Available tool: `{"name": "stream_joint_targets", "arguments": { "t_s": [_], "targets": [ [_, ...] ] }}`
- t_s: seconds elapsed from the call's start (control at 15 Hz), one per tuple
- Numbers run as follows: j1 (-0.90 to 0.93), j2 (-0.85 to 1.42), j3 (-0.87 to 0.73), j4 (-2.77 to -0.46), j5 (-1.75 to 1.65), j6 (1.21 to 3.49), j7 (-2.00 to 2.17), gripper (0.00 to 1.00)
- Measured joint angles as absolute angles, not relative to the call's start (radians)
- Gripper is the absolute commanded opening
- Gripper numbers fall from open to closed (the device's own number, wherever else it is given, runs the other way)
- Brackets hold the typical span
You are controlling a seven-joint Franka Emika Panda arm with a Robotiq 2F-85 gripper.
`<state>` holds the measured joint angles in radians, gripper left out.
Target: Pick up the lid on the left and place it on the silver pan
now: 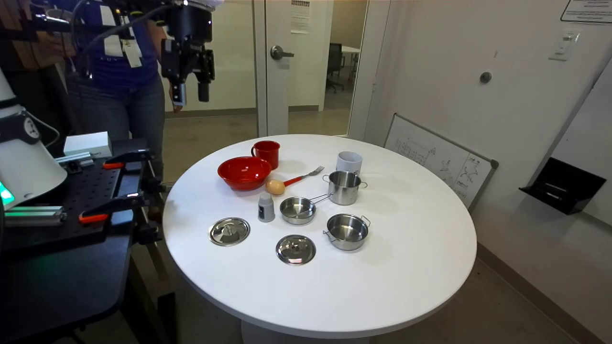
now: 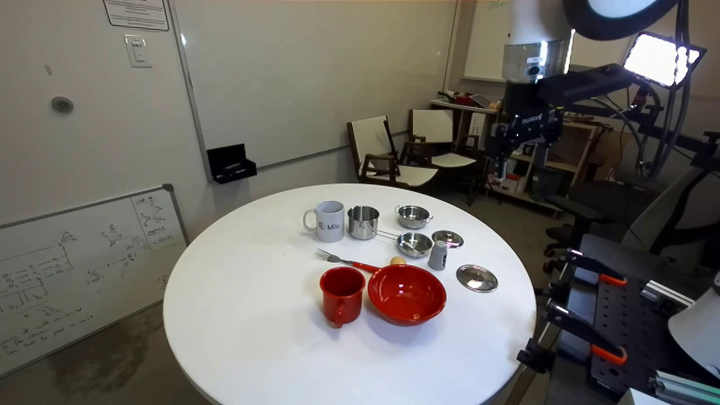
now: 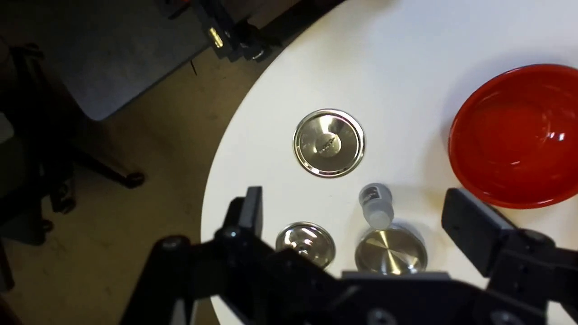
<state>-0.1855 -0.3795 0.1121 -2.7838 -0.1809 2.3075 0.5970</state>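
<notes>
Exterior views both show two lids [image 1: 229, 231] [image 1: 296, 250], one deep pan [image 1: 343, 191].

A round white surface [image 1: 406, 267] is standing near a pale wall [image 1: 440, 52], where a light switch [image 1: 565, 46] is sitting below a printed notice [image 1: 588, 10]. A scribbled whiteboard [image 1: 437, 160] is leaning low against that wall, while a far larger board [image 2: 315, 84] is spanning it higher up (a black tray [image 2: 230, 163] is hanging at the lower corner). Two pale-seated chairs [image 2: 374, 140] are standing in an exterior view, and a light panel [image 2: 655, 59] is glaring white. A lever handle [image 1: 279, 52] is jutting from a door [image 1: 276, 100], a dark office chair [image 1: 334, 67] is showing beyond, and brownish floor [image 1: 215, 136] is running underneath.
</notes>
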Motion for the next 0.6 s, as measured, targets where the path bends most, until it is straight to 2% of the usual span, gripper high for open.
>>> {"name": "stream_joint_targets", "arguments": {
  "t_s": [0.33,0.6],
  "targets": [
    [-0.257,-0.219,0.109,-2.793,-0.212,2.444,0.845,1.00],
    [-0.240,-0.160,0.089,-2.780,-0.213,2.464,0.882,1.00]
  ]
}}
